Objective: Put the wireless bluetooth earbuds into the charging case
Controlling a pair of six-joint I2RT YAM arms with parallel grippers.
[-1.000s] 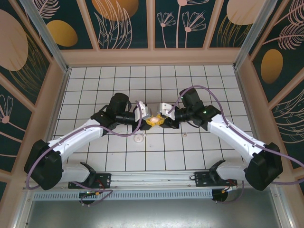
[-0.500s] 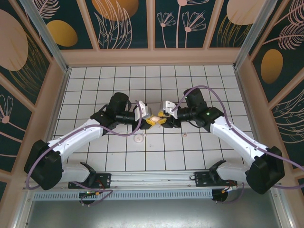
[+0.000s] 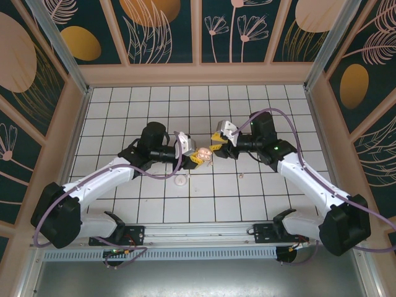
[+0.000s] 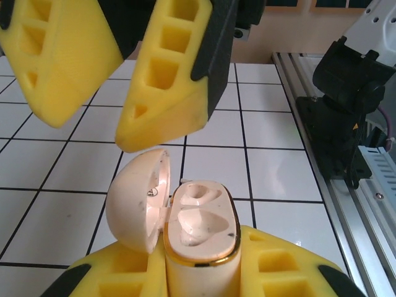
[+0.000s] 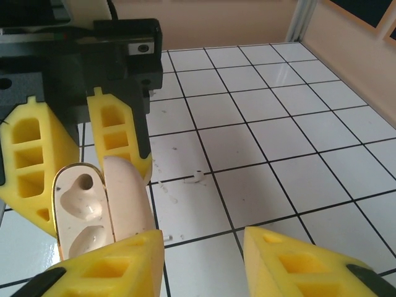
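We have backed our right pincer (image 5: 201,253) toward 2 o'clock, fingers apart and empty. Our left pincer (image 3: 195,155) clamps the open charging case (image 4: 201,226), its wells bare. An earbud (image 5: 197,176) lies on the desk (image 3: 272,99) at the case's 4 o'clock.

charging case (image 4: 201,226) lower body hidden between the left jaws

No writing, label, brand mark or number is showing legibly anywhere; the charging case (image 4: 199,232) has a small dark mark inside its lid, the yellow jaws and the tiled counter (image 3: 154,111) are appearing unmarked.
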